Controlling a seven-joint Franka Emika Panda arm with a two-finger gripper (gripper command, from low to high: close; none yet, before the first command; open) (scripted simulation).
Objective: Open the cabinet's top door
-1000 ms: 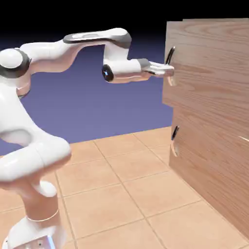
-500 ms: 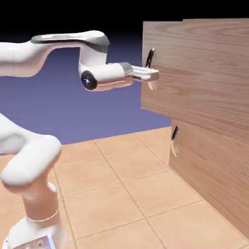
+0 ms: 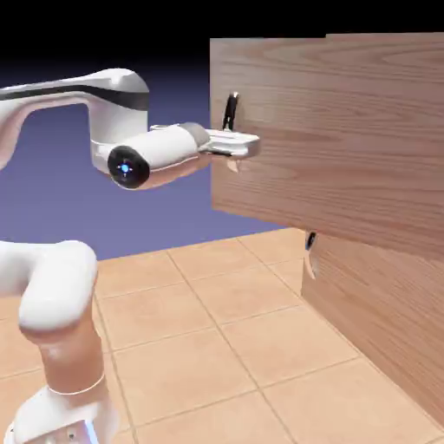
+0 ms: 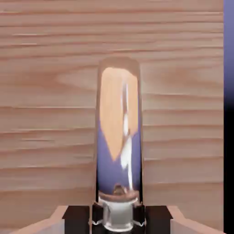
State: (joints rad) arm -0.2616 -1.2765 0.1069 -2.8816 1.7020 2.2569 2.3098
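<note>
One claw (image 3: 246, 146) clamps the top door's handle (image 3: 231, 111).

wht arm (image 3: 45, 299) | blk joint cap (image 3: 128, 166), blu light | gry wrist band (image 3: 196, 135)

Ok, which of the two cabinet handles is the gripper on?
The upper door's handle: the gripper is closed on it. The lower handle, partly hidden beneath the upper door, has nothing gripping it.
</note>
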